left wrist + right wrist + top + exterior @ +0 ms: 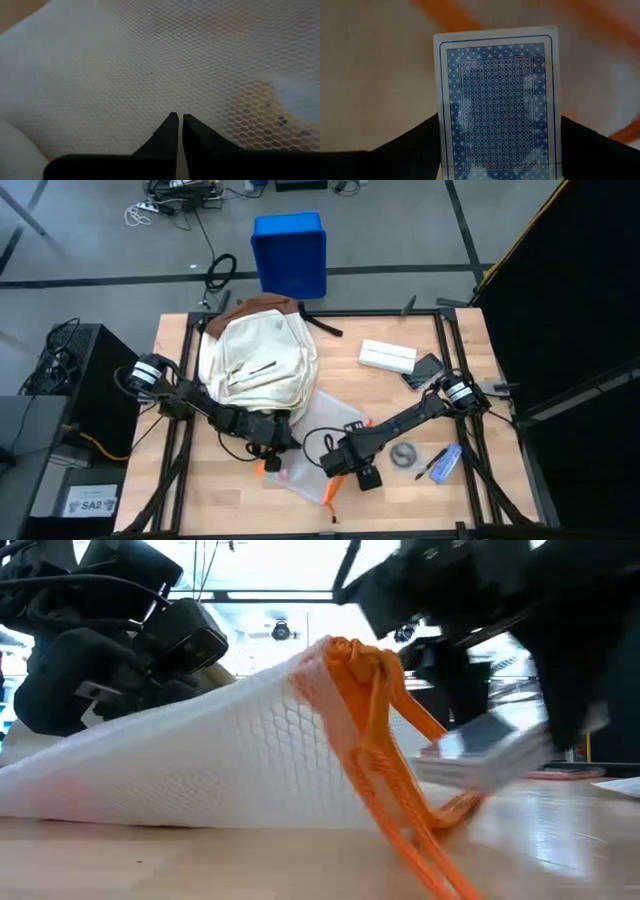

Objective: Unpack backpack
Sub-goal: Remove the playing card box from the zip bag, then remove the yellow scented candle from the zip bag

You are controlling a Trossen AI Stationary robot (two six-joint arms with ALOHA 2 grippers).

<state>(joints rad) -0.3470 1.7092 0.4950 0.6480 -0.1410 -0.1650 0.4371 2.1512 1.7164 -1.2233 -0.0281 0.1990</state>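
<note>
Backpack (pixel 258 358), cream-white with a brown base and dark straps, is laid flat on the far left part of the table (pixel 400 485), its brown end turned toward the far edge. Just in front of it, a clear mesh pouch (pixel 325 448) with orange edging is spread on the table, and in the low view the pouch (pixel 200 765) is seen raised into a tent shape, with orange cords (pixel 385 740) hanging from its peak down to the wood.

The left gripper (pixel 272 442) is placed at the near left side of the pouch, just in front of the backpack. In the left wrist view its fingers (pixel 197 137) are seen pressed almost together over the mesh, with only a narrow slit between them; whether any mesh is pinched there cannot be told.

The right gripper (pixel 362 472) is held over the near right side of the pouch. A deck of blue-patterned playing cards (pixel 497 100) is clamped between its fingers, and the same deck is seen in the low view as a flat tilted box (pixel 485 755) held above the table.

On the right part of the table a white box (pixel 387 357), a dark flat object (pixel 424 369), a roll of tape (pixel 404 454) and a blue item (pixel 447 462) are laid apart from one another. A blue bin (pixel 290 252) is set on the floor beyond the table.
</note>
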